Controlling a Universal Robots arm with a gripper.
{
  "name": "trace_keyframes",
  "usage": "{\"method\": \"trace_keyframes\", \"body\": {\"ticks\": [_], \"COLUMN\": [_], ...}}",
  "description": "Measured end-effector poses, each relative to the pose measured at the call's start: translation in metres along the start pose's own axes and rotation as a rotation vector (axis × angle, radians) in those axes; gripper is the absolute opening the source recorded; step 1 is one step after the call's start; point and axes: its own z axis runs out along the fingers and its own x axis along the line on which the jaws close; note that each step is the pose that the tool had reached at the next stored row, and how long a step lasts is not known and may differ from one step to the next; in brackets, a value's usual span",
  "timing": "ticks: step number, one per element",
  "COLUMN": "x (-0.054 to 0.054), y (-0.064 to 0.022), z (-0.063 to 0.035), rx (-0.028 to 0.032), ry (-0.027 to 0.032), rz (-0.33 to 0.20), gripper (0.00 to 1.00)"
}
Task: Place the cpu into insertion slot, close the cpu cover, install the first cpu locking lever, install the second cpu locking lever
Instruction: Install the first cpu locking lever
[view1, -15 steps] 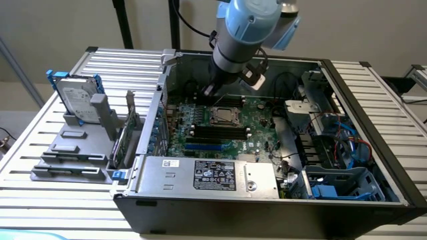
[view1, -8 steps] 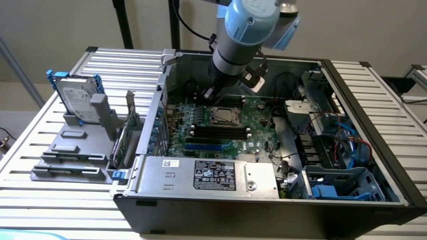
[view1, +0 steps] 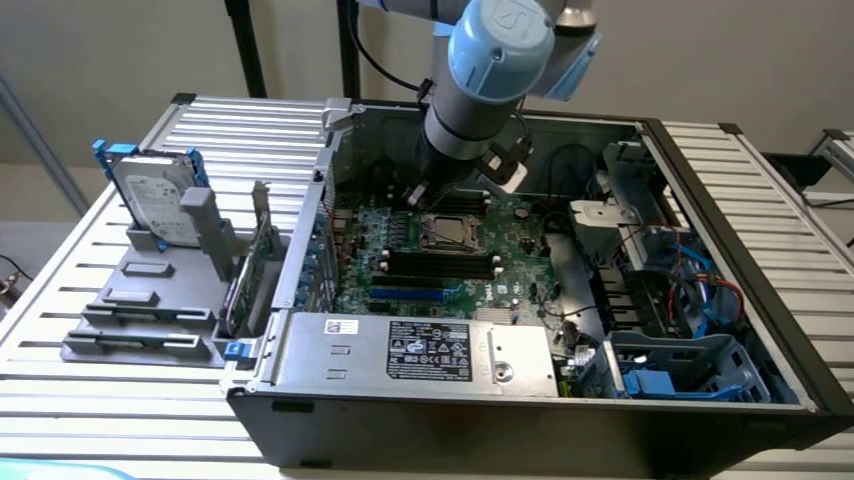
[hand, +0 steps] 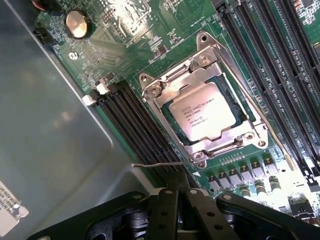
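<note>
Gripper (hand: 178, 181) fingers are pressed together, tips touching, w/ nothing visibly pinched between them. In the exterior view the gripper (view1: 422, 192) hangs off the blue-grey arm (view1: 487, 70), down inside the open pc case (view1: 534, 440), just beside the socket's corner on the exterior view's left.

Right at the fingertips a thin lever rod (hand: 160, 163) sticks out sideways from the socket's corner, free end over the near memory slots (hand: 127, 120). Can't tell if the tips touch it.

Next out is the cpu (hand: 200, 117), lying flat in the insertion slot (hand: 231, 96), label up. The cpu cover (hand: 165, 92) is down over it, w/ the frame resting around the chip's edges. A second lever rod (hand: 255, 103) runs along the cover's far side; can't tell if it's hooked.

Around that:
- more black memory slots (hand: 270, 60) on the socket's other side
- coin cell (hand: 78, 23) on the green board
- grey case wall (hand: 45, 130) close by the gripper, crowding that side

Exterior view, further out:
- power supply (view1: 414, 348) at the case front
- blue drive cage (view1: 681, 368) towards the exterior view's right
- hard drive (view1: 151, 195) upright in a grey holder on the slatted table (view1: 54, 300), outside the case, well apart from the socket
</note>
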Motion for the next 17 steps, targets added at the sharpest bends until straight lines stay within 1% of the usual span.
{"method": "trace_keyframes", "body": {"ticks": [4,8,10,11,12,14,15,17], "x": [-0.0011,0.0003,0.0009,0.0010,0.0011,0.0012,0.0013,0.0020], "y": [0.0015,0.0009,0.0005,0.0006,0.0007,0.0008,0.0009,0.0011], "z": [0.0050,0.0072,0.0080,0.0082,0.0083,0.0084,0.0086,0.0090], "rx": [-0.0002,-0.0014,-0.0027,-0.0040,-0.0062,-0.0121,-0.0143,-0.0162], "ry": [0.0000,-0.0017,-0.0036,-0.0054,-0.0085,-0.0169,-0.0200,-0.0227], "rz": [0.000,0.001,0.001,0.001,0.002,0.003,0.003,0.004], "gripper": [0.11,0.11,0.11,0.11,0.11,0.11,0.11,0.11]}}
